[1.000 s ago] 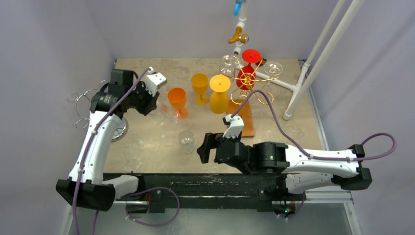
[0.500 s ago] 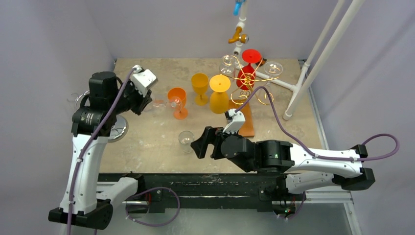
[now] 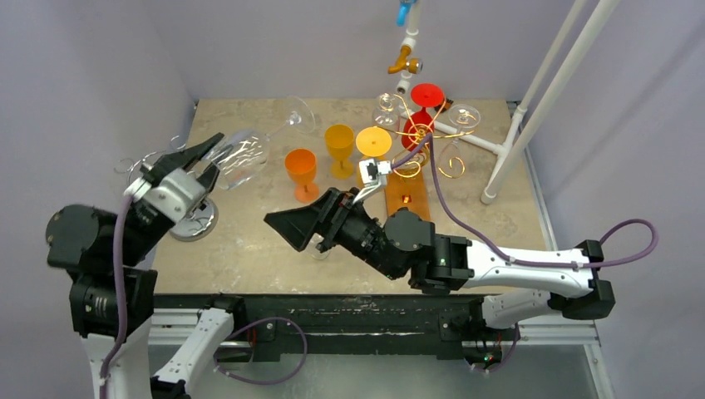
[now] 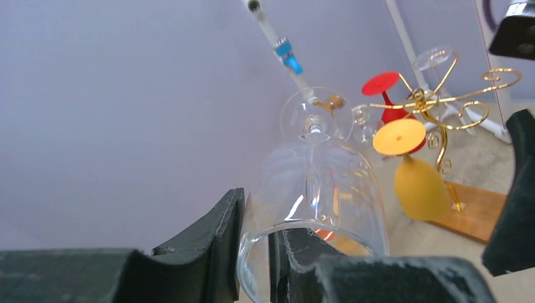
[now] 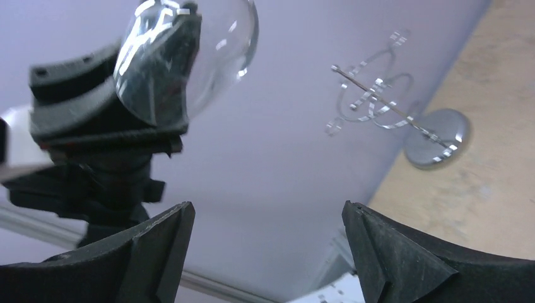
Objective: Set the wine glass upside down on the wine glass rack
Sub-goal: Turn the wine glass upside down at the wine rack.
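Observation:
My left gripper (image 3: pixel 209 160) is raised high above the table's left side, shut on the rim of a clear wine glass (image 3: pixel 243 155). The glass lies tilted, its foot (image 3: pixel 301 112) pointing toward the back. In the left wrist view the gripper (image 4: pixel 255 252) pinches the rim, one finger inside the bowl (image 4: pixel 322 183) and one outside. A silver wire rack (image 3: pixel 195 223) stands at the left edge, partly hidden behind the left gripper. A gold wire rack (image 3: pixel 416 133) on a wooden base stands at the back. My right gripper (image 3: pixel 287 229) is open and empty, raised mid-table and facing left; its wrist view (image 5: pixel 268 218) shows the held glass (image 5: pixel 195 57) and the silver rack (image 5: pixel 404 120).
An orange glass (image 3: pixel 301 170) and a yellow glass (image 3: pixel 339 145) stand upright mid-table. The gold rack holds an upside-down yellow glass (image 3: pixel 374 143), a red one (image 3: pixel 426 112) and clear ones. White pipes (image 3: pixel 532 108) rise at the right. Walls close in at the left and the back.
My left arm has lifted the clear glass off the table, up and to the left, tilting it over. My right gripper has swung up and left, still open.

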Controlling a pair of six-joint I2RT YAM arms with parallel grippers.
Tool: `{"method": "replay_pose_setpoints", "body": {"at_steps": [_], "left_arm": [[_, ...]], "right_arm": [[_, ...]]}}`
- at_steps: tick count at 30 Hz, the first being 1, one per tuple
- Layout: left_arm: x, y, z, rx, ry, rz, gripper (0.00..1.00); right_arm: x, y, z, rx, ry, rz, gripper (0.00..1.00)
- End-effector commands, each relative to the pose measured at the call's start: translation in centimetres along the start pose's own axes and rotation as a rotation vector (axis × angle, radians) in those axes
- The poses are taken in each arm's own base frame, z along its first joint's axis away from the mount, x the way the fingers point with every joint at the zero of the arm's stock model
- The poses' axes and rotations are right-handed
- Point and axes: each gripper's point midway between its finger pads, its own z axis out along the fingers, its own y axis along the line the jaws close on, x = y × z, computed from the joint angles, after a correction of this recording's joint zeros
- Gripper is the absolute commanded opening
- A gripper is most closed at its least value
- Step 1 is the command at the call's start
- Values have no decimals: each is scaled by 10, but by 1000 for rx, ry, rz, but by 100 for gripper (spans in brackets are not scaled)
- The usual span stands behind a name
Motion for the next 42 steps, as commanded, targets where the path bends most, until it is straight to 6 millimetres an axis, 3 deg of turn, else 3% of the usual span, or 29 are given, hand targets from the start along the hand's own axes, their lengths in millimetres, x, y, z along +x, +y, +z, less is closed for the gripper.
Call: {"method": "replay_pose_setpoints", "body": {"at_steps": [1, 7, 14, 17, 25, 35, 42], "left_arm": [[-58, 8, -10, -30, -201, 114, 0], [-75, 1, -25, -43, -293, 153, 0], [-94, -4, -33, -42, -391, 190, 0], [-98, -3, -34, -53, -421, 221, 0], [-104, -3, -44, -104, -474, 339, 0], [-101, -16, -53, -86, -491, 326, 0], [-90, -13, -51, -111, -470, 325, 0]], "right_arm": [[-57, 93, -7, -331, -169, 98, 99], [-71, 130, -20, -547, -243, 132, 99], [-63, 153, -6, -606, -224, 140, 99], [-52, 153, 7, -592, -194, 156, 99], [-49, 153, 27, -564, -225, 192, 99], [-71, 158, 28, -636, -306, 240, 98], [-62, 169, 33, -674, -251, 235, 81]]}}
